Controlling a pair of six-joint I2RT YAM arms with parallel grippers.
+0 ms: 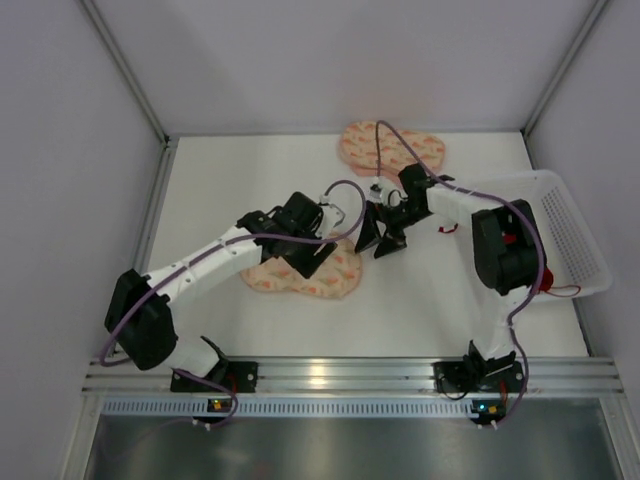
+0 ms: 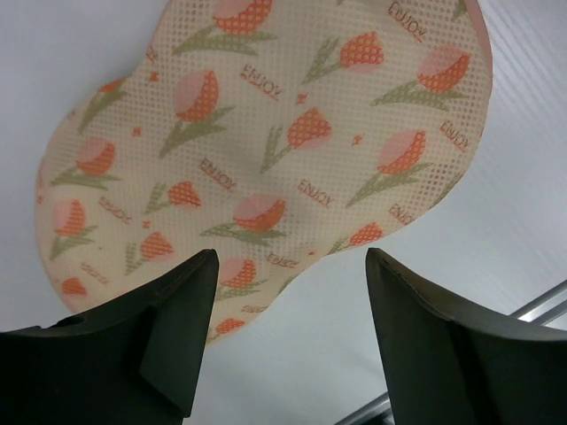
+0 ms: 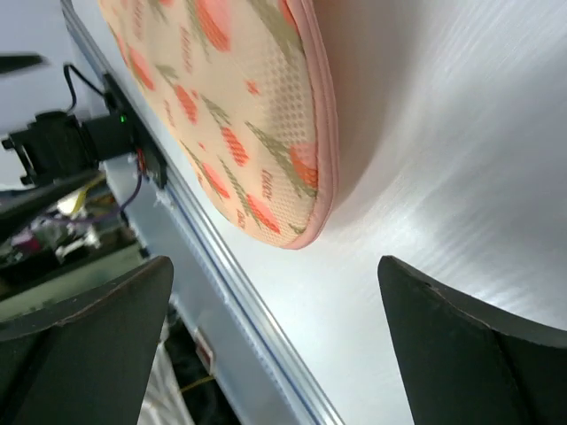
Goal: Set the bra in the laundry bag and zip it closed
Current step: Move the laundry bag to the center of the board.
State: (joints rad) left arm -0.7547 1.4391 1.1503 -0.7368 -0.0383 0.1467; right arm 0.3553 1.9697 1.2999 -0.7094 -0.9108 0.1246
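- Two risks stand out. The first is confusing the bags: the laundry bag [image 1: 300, 275] lies on the surface [image 1: 230, 180] under the left gripper [image 2: 291, 257], and a matching second pouch [image 1: 392, 148] sits at the far edge.
- The bag looks flat, with its pink edge closed in the right wrist view. If neither arm opens the zip first, the bra could not go in. The zip pull is not visible.
- The bra [image 1: 514, 238] shows only as scraps of red in the white basket [image 1: 580, 240] on the right, mostly hidden behind the right arm. It lies well apart from the bag.
- Its thin straps could catch on the basket wall or trail out of the bag and foul the zip.
- The left jaws are spread and hold nothing, with the bag's printed mesh just beyond their tips. A downward push could slide the light bag instead of pinning it.
- The right gripper [image 3: 275, 261] also has its jaws spread and empty, near the bag's rim. The two grippers are close enough to risk bumping each other.
- The count is two pouches, one bra, one basket and two arms.
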